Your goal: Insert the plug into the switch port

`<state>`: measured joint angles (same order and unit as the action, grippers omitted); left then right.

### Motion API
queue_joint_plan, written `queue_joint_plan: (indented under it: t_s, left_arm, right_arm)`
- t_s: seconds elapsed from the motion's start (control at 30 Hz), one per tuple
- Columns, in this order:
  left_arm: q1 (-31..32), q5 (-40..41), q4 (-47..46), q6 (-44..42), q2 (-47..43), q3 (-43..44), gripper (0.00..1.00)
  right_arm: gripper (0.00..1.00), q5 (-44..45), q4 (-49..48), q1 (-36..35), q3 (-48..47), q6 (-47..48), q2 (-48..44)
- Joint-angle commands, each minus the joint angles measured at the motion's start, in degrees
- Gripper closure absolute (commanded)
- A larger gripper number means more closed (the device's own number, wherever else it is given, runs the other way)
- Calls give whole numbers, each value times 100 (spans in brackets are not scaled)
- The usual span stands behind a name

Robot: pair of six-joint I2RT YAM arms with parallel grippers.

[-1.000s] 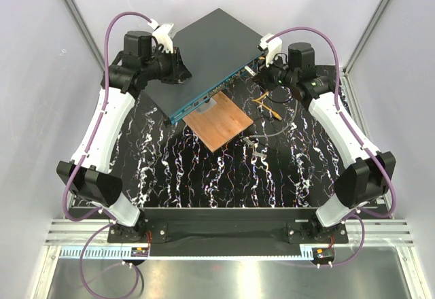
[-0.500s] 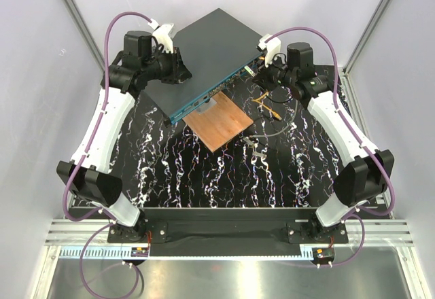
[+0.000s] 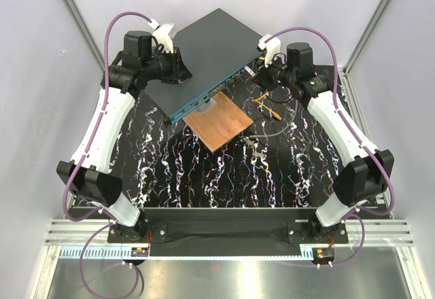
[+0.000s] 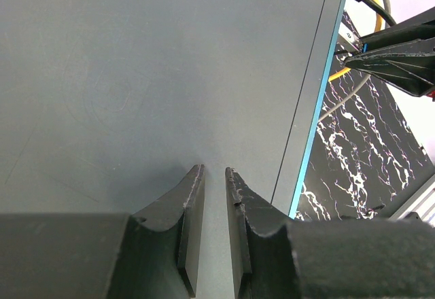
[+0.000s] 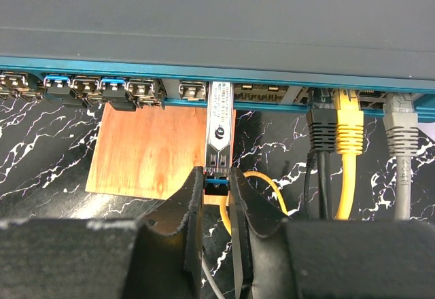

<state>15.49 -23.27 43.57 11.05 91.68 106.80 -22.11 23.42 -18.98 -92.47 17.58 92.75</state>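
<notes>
The switch (image 3: 207, 51) is a flat dark box with a teal front face (image 5: 170, 71) lined with ports. My right gripper (image 5: 217, 177) is shut on the dark rear end of the plug (image 5: 219, 126), a slim silver module. The plug's front end is at a port (image 5: 219, 87) in the teal face, between two other ports. In the top view the right gripper (image 3: 258, 77) is right at the face's right part. My left gripper (image 4: 214, 173) has its jaws nearly together with nothing between them, over the switch's top (image 4: 136, 75), near its left edge in the top view (image 3: 182, 68).
A copper-brown square plate (image 3: 219, 124) lies in front of the switch, under the plug (image 5: 149, 149). Black (image 5: 319, 132), yellow (image 5: 349, 126) and grey (image 5: 402, 136) cables are plugged in just right of the plug. Loose cables (image 3: 268, 105) lie on the black marbled table.
My right gripper has stayed in place at the switch's front face with the plug. The left arm has not moved.
</notes>
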Motion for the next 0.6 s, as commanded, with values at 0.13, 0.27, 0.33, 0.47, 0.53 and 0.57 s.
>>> queue_joint_plan:
  t_s: [0.13,0.27,0.33,0.47,0.53,0.57]
  left_arm:
    - [-19,-82,-270,38,-80,183,77]
    - [-19,-90,-279,55,-71,192,77]
    - [-19,-90,-279,55,-62,200,77]
    - [-19,-90,-279,73,-63,227,77]
    - [-19,-125,-297,73,-62,236,77]
    - [-19,-125,-288,82,-62,236,77]
  right_arm:
    - [100,-83,-320,-71,-588,-53,68]
    - [100,-57,-356,-97,-737,-97,112]
    - [100,-74,-259,-106,-799,-71,182]
    - [100,-74,-320,-167,-703,43,235]
    - [100,-57,-329,-193,-650,105,270]
    - [100,-48,-338,-211,-633,140,296]
